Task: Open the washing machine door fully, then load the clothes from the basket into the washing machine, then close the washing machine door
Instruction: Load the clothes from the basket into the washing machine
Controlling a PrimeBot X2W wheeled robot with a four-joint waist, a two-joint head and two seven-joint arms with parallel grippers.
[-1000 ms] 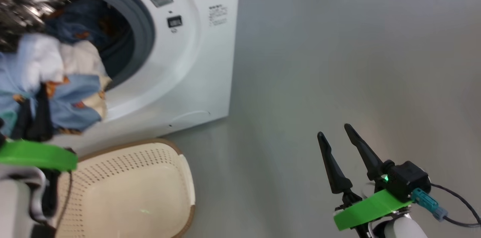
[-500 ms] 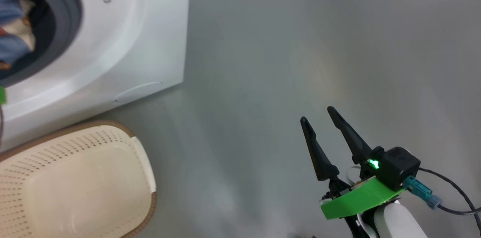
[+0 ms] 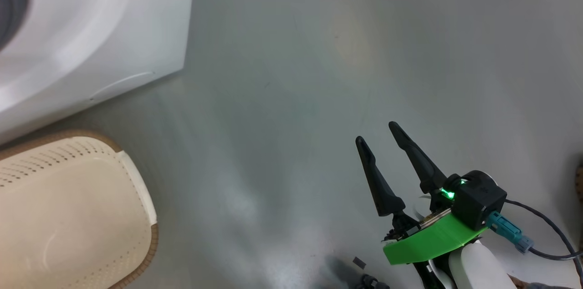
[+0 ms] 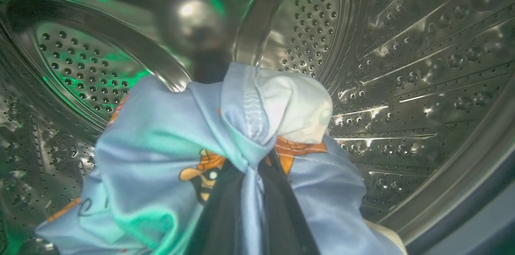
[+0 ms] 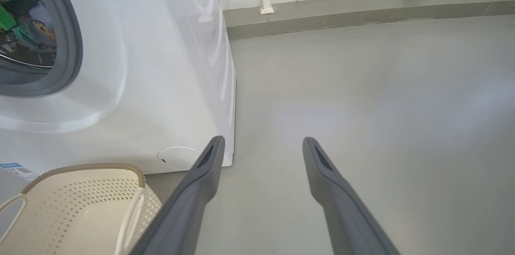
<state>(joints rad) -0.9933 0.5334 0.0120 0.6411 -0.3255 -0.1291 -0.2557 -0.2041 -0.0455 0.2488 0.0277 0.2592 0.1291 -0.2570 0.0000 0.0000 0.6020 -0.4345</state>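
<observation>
Clamped on the clothes (image 4: 161, 146) inside the washing machine (image 4: 402, 66), the left end effector (image 4: 249, 194) had to release them low and deep; the right end effector (image 3: 376, 131) hung wide, empty.

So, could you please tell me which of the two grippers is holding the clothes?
The left gripper, shut on the clothes inside the drum; the right gripper stands open and empty.

The basket (image 5: 82, 166) sits on the floor (image 3: 296, 74) just before the washer (image 5: 161, 66), below its opening. The clothes (image 4: 161, 146) are inside the drum (image 4: 402, 66), in the left tool (image 4: 251, 172). The right tool (image 3: 376, 131) is over floor right of the washer.
</observation>
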